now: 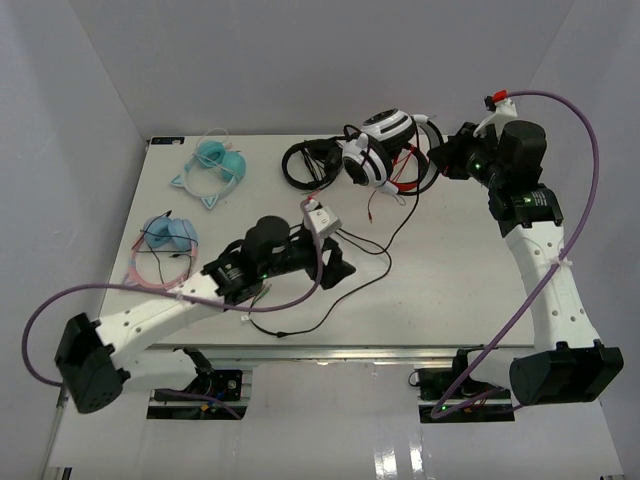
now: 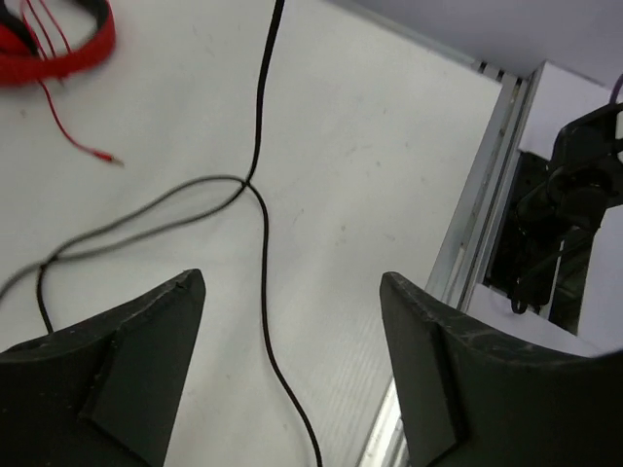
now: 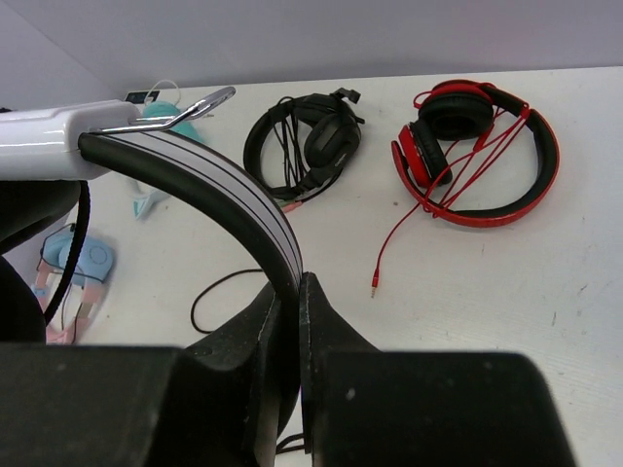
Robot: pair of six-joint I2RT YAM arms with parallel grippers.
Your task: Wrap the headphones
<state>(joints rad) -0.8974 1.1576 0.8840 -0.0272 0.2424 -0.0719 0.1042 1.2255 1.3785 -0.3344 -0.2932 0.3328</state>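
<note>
At far right, right gripper (image 3: 298,313) clamps the headphones' (image 1: 385,150) stiff headband (image 3: 209,185); left gripper (image 2: 292,316), jaws apart, hovers over the limp, light cable (image 2: 261,209), probably best pinched mid-run

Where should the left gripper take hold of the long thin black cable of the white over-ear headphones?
On the single strand of the thin black cable just below the crossing, at a low slant. It lies flat on the white table, running below the open left gripper, so lowering and then closing should pinch across it.
</note>
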